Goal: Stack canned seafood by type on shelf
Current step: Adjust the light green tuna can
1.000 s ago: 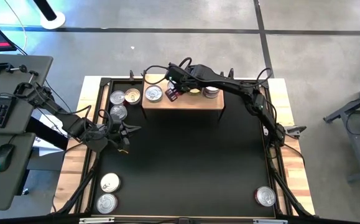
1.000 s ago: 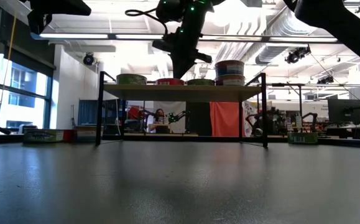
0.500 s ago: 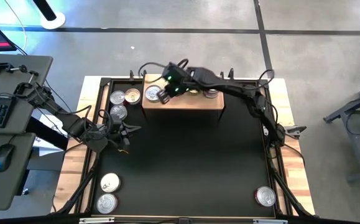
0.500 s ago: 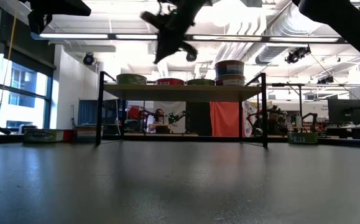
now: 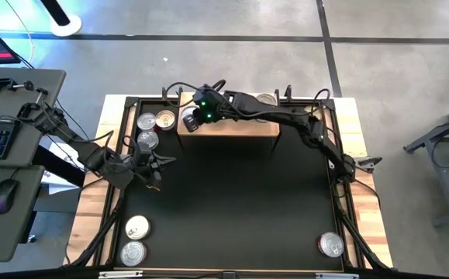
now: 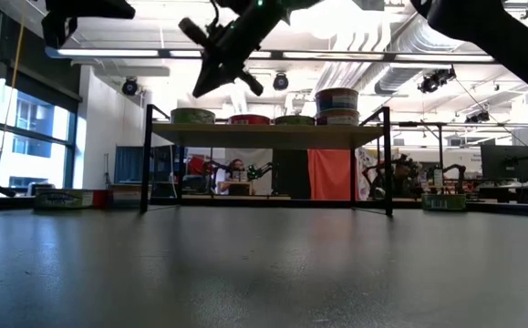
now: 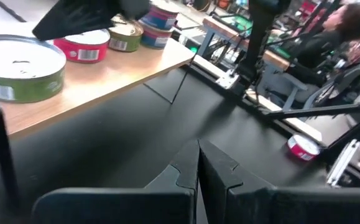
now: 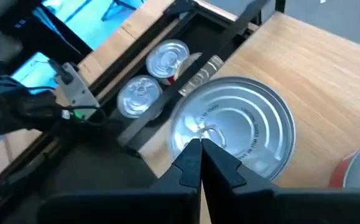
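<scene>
Shelf [image 5: 240, 126]: right hand [image 5: 188, 122] closed, empty, above silver tin [image 8: 232, 137].

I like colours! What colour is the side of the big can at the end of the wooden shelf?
Green, below a silver lid: the can shows best in the left wrist view.

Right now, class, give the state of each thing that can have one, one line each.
Right claw: shut, empty, above the shelf's left end.
Left claw: shut, empty, over the mat.
Silver-lidded can: upright, sealed, on shelf.
Stacked cans: two high, on shelf.
</scene>
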